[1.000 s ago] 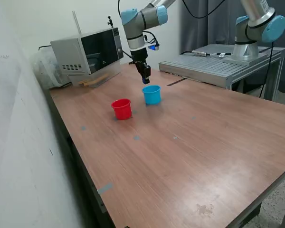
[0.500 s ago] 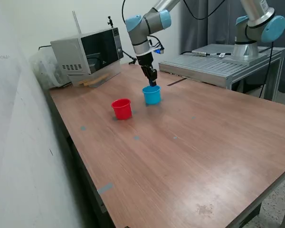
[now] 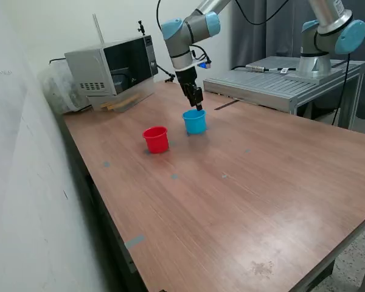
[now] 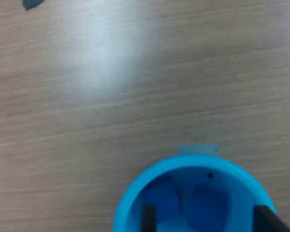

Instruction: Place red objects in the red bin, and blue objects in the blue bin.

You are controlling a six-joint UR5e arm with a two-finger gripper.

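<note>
Blue cup (image 3: 194, 121) under my claw (image 3: 198, 106), beside the red cup (image 3: 156, 139) on the surface (image 3: 243, 182).
Fingers stand apart at its rim; dark blue shapes lie inside. I judge lifting off-centre could snag and tip it.

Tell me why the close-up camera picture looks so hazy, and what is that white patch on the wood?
Wrist view: soft focus throughout, so the blue cup and its dark blue contents are blurred; the pale patch is light glaring off the table. Exterior view: sharper, with a broad sheen on the tabletop near the front and small shadows beside the red cup.
</note>
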